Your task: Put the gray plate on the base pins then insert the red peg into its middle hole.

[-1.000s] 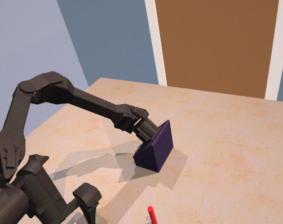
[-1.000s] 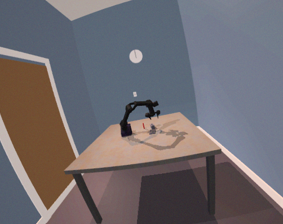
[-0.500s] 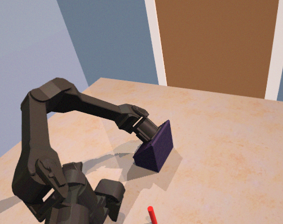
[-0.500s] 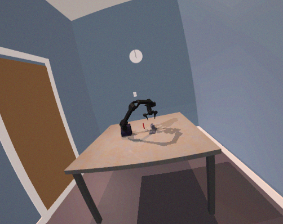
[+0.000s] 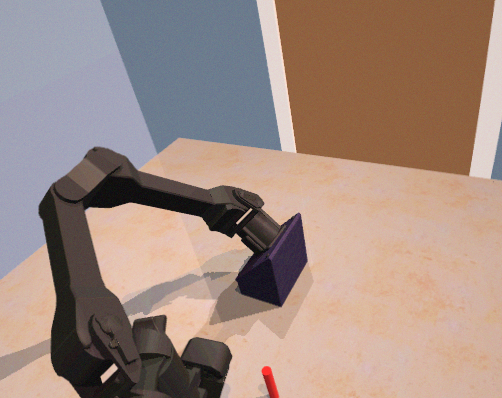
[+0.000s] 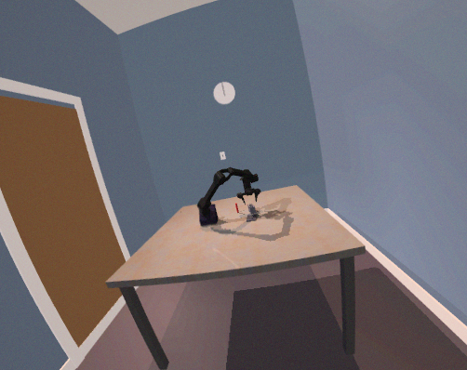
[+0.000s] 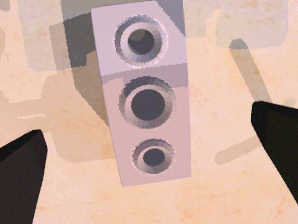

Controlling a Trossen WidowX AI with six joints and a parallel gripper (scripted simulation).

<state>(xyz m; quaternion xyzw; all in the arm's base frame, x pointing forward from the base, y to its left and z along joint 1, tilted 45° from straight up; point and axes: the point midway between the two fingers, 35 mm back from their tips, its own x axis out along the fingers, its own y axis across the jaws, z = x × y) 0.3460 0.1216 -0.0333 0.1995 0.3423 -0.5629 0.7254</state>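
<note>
The gray plate (image 7: 170,78) (image 6: 252,212) has three holes in a row, the middle one the largest, and lies tilted, with one end raised off the table. My gripper (image 7: 149,125) (image 6: 248,195) (image 5: 180,367) is open and empty. It hangs straight above the plate, with one finger on each side of it and well apart from it. The red peg (image 5: 271,382) (image 6: 236,206) stands upright on the table a little to the side of the gripper. The pins are not visible.
The arm's dark purple mount (image 5: 278,265) (image 6: 209,215) stands on the beige table (image 5: 411,250) (image 6: 196,260). Blue walls and a brown door (image 5: 386,75) lie behind. The table's front edge (image 6: 238,271) is far from the gripper.
</note>
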